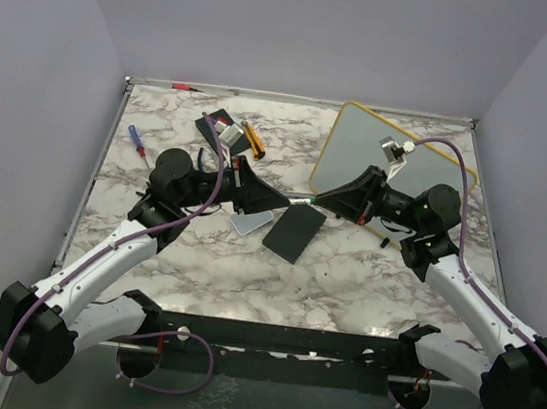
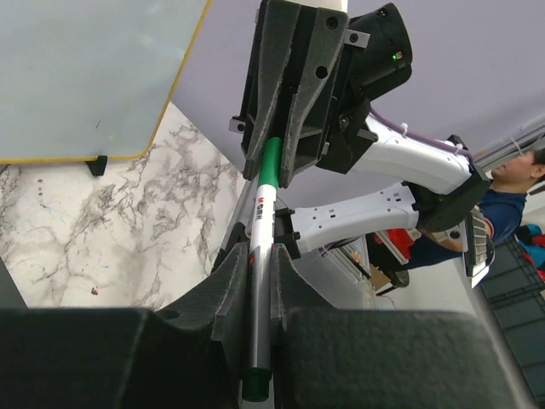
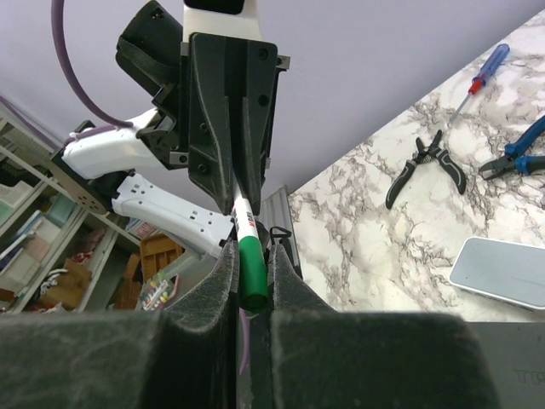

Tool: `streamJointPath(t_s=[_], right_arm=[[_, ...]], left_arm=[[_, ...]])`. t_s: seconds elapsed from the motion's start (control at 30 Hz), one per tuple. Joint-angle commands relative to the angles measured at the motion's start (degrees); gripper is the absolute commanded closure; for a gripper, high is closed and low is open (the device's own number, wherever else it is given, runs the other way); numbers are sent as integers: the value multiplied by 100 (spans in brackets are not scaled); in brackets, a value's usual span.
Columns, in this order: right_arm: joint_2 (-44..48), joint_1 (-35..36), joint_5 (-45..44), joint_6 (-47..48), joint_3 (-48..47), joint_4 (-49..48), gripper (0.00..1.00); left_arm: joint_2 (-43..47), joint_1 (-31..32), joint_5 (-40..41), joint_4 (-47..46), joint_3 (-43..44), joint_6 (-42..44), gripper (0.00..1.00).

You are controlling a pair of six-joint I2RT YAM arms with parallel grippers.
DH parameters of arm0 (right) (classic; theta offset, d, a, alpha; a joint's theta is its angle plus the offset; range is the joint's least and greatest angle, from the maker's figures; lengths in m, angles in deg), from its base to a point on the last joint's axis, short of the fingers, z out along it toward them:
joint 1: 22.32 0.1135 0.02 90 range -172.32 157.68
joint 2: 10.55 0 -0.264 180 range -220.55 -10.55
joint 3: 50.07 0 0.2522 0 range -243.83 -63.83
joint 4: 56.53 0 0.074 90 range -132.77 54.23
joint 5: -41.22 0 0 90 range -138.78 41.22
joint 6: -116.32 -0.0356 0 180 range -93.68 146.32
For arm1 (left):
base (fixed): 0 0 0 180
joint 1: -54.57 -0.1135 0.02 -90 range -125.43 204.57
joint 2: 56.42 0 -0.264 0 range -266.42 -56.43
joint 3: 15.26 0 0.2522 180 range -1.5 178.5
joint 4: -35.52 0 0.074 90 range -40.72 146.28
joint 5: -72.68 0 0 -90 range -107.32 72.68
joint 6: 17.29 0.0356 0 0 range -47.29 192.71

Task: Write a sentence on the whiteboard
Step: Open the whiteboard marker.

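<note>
1. Firmly, my left gripper is clenched on the pale barrel of a marker, with a finger pressed to each side of it
2. My right gripper faces it tip to tip and is clamped on the green cap of that same marker, so the marker bridges my two grippers in one straight line
3. The two grippers meet in the air above the middle of the table, with both my arms reaching inward from the near edge
4. Just nearer than that meeting point, a black slab lies flat on the marble, and a pale pad lies just beside it on the left, partly under my left gripper
5. The whiteboard sits toward the far right corner of the table, turned askew to the table's edges, with its yellow rim clear along the left side; my right wrist covers its near part in the top view
6. Beyond my left gripper, toward the far edge, lie a flat black case and an orange utility knife
7. A screwdriver with a blue and red handle lies close to the left edge
</note>
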Motion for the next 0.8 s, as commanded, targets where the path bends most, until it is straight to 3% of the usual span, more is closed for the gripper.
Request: streamJointPath(t_s=[0.0,0.07,0.77], right_arm=[[-47,-9,-392,142,171,139,99],[-45,-13,-423,119,186,134,99],[402,-336,258,-737,394,-848,99]], left_arm=[[123,32,-311,-387,2,-117,93],[122,37,-311,-403,5,-120,100],[771,24,-505,-959,-112,-209,100]])
